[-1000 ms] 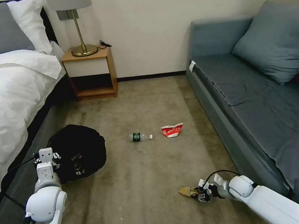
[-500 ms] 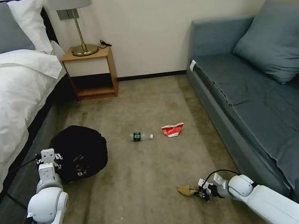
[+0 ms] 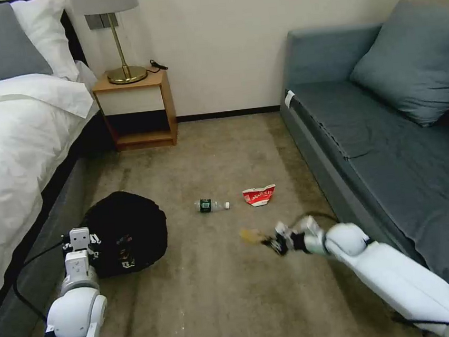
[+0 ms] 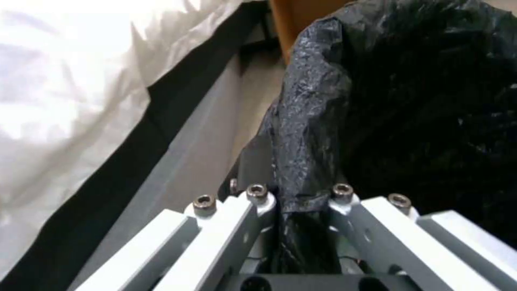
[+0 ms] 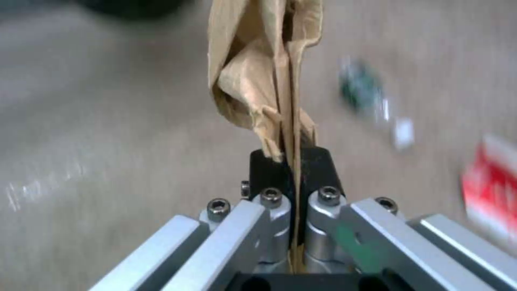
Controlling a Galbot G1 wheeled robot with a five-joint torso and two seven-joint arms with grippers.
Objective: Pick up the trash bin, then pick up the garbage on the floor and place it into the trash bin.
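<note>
The trash bin (image 3: 128, 238), covered by its crinkled black bag (image 4: 409, 101), sits low at the left beside the bed. My left gripper (image 3: 92, 250) is shut on the bag-draped rim (image 4: 301, 202). My right gripper (image 3: 271, 243) is shut on the crumpled tan paper (image 3: 252, 235), held above the carpet in mid-room; the right wrist view shows that paper (image 5: 264, 81) pinched between the black pads (image 5: 269, 169). On the floor farther off lie the clear bottle with green label (image 3: 211, 206) and the red-white carton (image 3: 259, 195); both also appear as the bottle (image 5: 371, 97) and carton (image 5: 492, 190).
A bed (image 3: 16, 151) with white bedding runs along the left. A wooden nightstand (image 3: 137, 110) with a brass lamp (image 3: 117, 41) stands at the back wall. A blue-grey sofa (image 3: 392, 147) lines the right side. Beige carpet (image 3: 221, 296) lies between them.
My right arm has lifted the tan paper off the floor and swung it forward and left, toward the bin. The left gripper and bin shifted slightly to the right.
</note>
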